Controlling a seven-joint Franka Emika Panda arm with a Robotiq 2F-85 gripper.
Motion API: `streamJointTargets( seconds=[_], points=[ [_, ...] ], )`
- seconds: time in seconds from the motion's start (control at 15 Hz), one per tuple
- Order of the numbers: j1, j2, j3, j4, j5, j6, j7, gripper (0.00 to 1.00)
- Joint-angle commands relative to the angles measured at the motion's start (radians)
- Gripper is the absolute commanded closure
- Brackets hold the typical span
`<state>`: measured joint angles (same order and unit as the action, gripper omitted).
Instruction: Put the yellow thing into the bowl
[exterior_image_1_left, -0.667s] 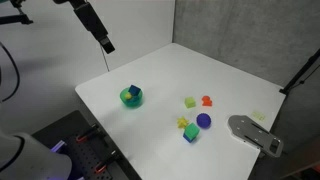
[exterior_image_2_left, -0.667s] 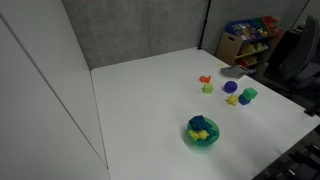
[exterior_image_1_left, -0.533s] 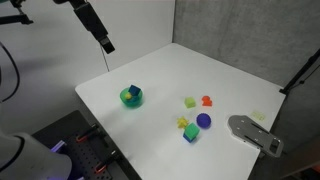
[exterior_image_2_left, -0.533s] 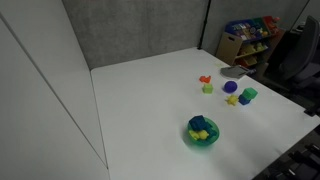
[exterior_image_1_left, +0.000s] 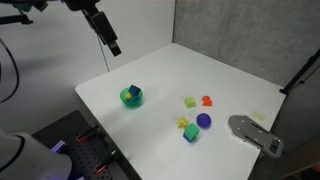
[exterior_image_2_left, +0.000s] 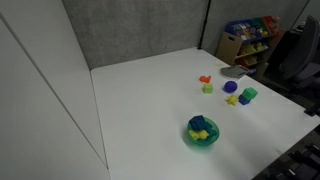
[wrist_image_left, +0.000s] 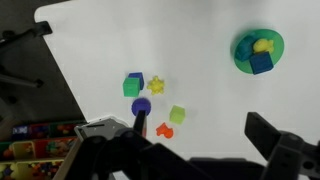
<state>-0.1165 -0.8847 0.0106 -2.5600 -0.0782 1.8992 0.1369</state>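
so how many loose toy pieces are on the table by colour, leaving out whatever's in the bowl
bright yellow star piece: 1
yellow-green block: 1
orange piece: 1
purple ball: 1
green cube: 1
blue cube: 1
total: 6

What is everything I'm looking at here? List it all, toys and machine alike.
table: one, white, under everything
bowl: one, green, apart from the loose toys, with a blue block and a yellow piece inside
yellow thing: one, bright yellow, star-like, beside the purple ball
purple ball: one, purple, in the toy cluster
cubes: two, green and blue, next to the yellow thing
block: one, pale yellow-green, by the orange piece
orange piece: one, orange-red
flat object: one, grey, at the table's edge
shelf: one, colourful contents, background
gripper: one, black, high above the table, fingers apart
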Motion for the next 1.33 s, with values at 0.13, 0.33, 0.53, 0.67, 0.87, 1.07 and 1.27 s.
streamJointTargets(
  seconds=[0.13,0.33,0.53,0.67,0.87,1.07,1.27],
  points=[
    [0.024,0.249,-0.003,0.105,0.051,0.059,0.017,0.00],
    [0.031,0.377,-0.021,0.146,0.093,0.098,0.007,0.00],
    [0.021,0.510,-0.039,0.183,0.130,0.182,0.019,0.00],
    [0.019,0.597,-0.056,0.198,0.157,0.263,0.015,0.00],
    [0.020,0.736,-0.078,0.225,0.196,0.363,0.007,0.00],
    [0.020,0.859,-0.084,0.268,0.204,0.415,0.018,0.00],
    [0.022,0.860,-0.085,0.241,0.186,0.427,0.003,0.00]
  ],
)
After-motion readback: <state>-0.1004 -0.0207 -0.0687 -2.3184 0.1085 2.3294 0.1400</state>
